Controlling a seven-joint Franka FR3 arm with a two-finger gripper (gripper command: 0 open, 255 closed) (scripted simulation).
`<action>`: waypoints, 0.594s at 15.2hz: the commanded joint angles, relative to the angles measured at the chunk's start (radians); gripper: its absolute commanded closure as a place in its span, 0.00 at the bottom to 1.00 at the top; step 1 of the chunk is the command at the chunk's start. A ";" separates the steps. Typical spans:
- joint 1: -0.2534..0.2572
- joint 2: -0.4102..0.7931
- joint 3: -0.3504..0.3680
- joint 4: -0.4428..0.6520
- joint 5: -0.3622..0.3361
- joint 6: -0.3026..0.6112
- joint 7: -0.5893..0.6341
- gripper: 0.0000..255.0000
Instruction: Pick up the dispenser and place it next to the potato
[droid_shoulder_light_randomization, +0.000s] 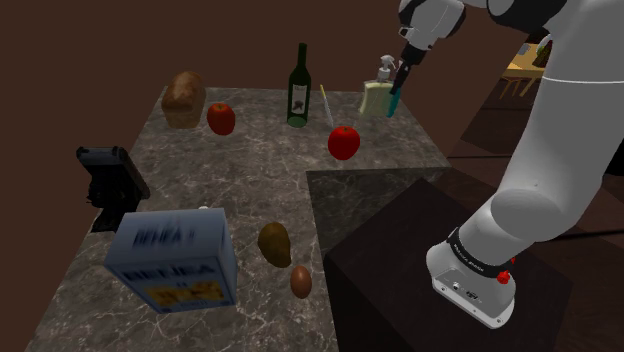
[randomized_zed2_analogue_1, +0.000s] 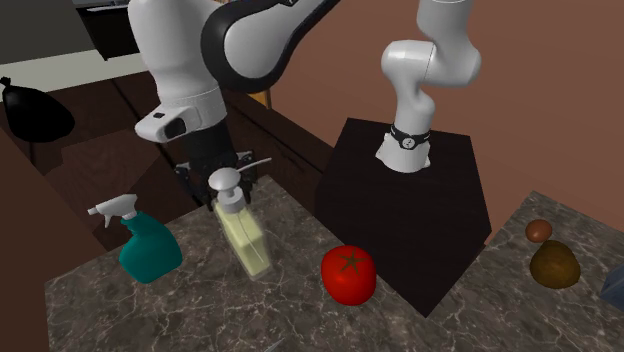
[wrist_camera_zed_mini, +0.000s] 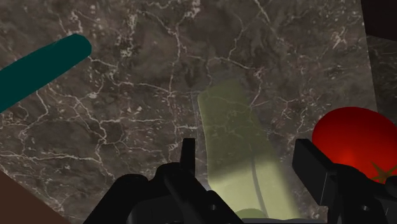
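Observation:
The dispenser (randomized_zed2_analogue_1: 243, 232) is a pale yellow-green bottle with a white pump, standing near the counter's far corner (droid_shoulder_light_randomization: 377, 95). My black gripper (wrist_camera_zed_mini: 249, 159) is open and lined up with the bottle, but not yet around its body (wrist_camera_zed_mini: 245, 143). In the second exterior view the gripper (randomized_zed2_analogue_1: 213, 168) is just behind the pump. The brown potato (droid_shoulder_light_randomization: 274, 243) lies on the near part of the counter beside a smaller brown lump (droid_shoulder_light_randomization: 301, 281); it is also at the second exterior view's right (randomized_zed2_analogue_1: 554, 264).
A teal spray bottle (randomized_zed2_analogue_1: 148, 245) stands close on one side of the dispenser and a red tomato (randomized_zed2_analogue_1: 349, 273) on the other. A dark wine bottle (droid_shoulder_light_randomization: 298, 88), a second red fruit (droid_shoulder_light_randomization: 221, 118), a loaf (droid_shoulder_light_randomization: 184, 98), a blue box (droid_shoulder_light_randomization: 175, 262) and a black appliance (droid_shoulder_light_randomization: 110, 185) share the counter.

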 joint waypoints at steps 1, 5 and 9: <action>0.002 -0.011 -0.005 0.012 -0.010 -0.019 0.009 1.00; 0.007 -0.034 -0.014 0.036 -0.032 -0.060 0.029 1.00; 0.010 -0.055 -0.021 0.064 -0.051 -0.102 0.047 1.00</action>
